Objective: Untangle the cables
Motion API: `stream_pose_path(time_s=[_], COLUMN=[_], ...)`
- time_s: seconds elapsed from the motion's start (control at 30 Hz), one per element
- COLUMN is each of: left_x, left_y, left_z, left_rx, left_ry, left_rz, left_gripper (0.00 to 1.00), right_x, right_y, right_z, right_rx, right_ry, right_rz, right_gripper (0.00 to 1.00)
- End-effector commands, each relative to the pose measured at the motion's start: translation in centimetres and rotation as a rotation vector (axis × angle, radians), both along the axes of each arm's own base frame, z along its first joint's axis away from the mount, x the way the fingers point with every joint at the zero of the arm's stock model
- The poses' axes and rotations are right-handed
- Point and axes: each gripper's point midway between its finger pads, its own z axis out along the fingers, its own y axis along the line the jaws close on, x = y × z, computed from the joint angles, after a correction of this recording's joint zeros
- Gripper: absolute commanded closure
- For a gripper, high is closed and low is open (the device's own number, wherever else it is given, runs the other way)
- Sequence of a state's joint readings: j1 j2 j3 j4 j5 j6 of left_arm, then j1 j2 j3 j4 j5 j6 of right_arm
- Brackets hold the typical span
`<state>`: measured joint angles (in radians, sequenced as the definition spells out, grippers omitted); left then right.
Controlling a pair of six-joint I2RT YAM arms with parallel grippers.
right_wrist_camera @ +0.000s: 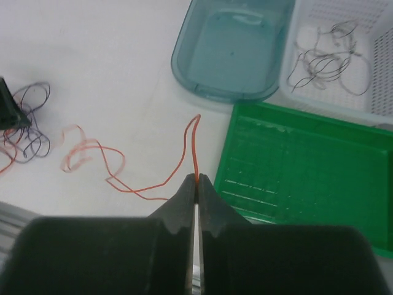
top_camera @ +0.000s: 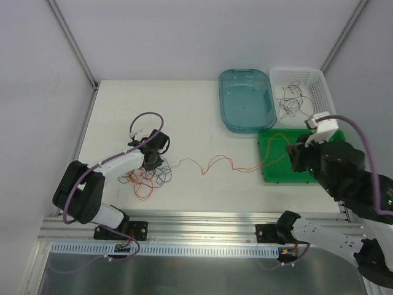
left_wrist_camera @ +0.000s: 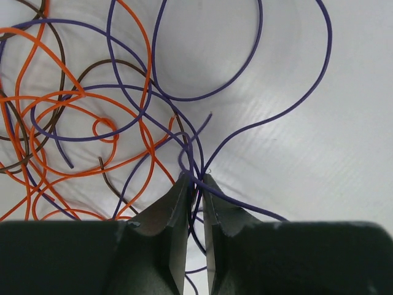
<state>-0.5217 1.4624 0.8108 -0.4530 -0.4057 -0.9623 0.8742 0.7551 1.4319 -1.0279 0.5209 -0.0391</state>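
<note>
Cables [top_camera: 146,177] lie bunched on the table [top_camera: 184,104], left of centre. One orange strand [top_camera: 212,163] trails toward the green tray [top_camera: 270,177].

Left gripper [left_wrist_camera: 195,184] pinches a purple strand [left_wrist_camera: 198,169]. Right gripper [right_wrist_camera: 196,181] clamps the orange strand.

Step, as judged: drawing strands free. Next move needs a slow pull, watching for snags.

Bright, diffuse light, faint soft shadows, pale sheen on the table [left_wrist_camera: 288,141], near foreground of wrist views blurred.
</note>
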Motion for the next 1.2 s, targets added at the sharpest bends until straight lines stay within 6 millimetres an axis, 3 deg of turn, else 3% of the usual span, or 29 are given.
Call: stream_pose_path(time_s=[0.0, 0.1, 0.23, 0.4, 0.6, 0.77, 0.9, 1.03, 1.17], left_x=[-0.9, -1.5, -1.9, -2.1, -2.4, -3.8, -5.2, -5.4, -5.4], left_y=[2.9, 4.6, 6.1, 5.2, 1.0, -4.1, -8.3, -12.6, -14.5], left_z=[0.2, 0.1, 0.1, 0.2, 1.6, 2.6, 2.7, 4.4, 6.5], left_rx=[0.047, 0.051, 0.055, -0.001, -0.127, -0.187, -0.221, -0.245, -0.294], left_ry=[0.002, 0.007, 0.008, 0.019, 0.025, 0.037, 0.073, 0.052, 0.01], left_rz=[0.024, 0.064, 0.092, 0.062, -0.113, -0.299, -0.42, -0.525, -0.556], left_gripper=[0.86, 0.85, 0.85, 0.82, 0.73, 0.68, 0.68, 0.68, 0.63], right_x=[-1.2, -1.9, -2.3, -1.7, 0.2, 2.6, 5.1, 6.5, 6.9], right_y=[-5.3, -7.0, -6.1, -4.5, -1.8, 0.5, -0.2, -1.5, -3.6], right_z=[2.9, 5.0, 6.0, 7.4, 8.9, 10.6, 12.0, 13.1, 15.1], right_rx=[-0.085, -0.058, -0.01, 0.014, 0.014, -0.007, -0.039, -0.04, -0.035], right_ry=[-0.094, -0.149, -0.162, -0.178, -0.201, -0.222, -0.265, -0.293, -0.348], right_rz=[-0.1, -0.134, -0.07, -0.032, -0.003, -0.008, -0.107, -0.178, -0.265], right_gripper=[0.99, 0.99, 0.99, 0.99, 0.99, 0.99, 0.99, 0.99, 0.99])
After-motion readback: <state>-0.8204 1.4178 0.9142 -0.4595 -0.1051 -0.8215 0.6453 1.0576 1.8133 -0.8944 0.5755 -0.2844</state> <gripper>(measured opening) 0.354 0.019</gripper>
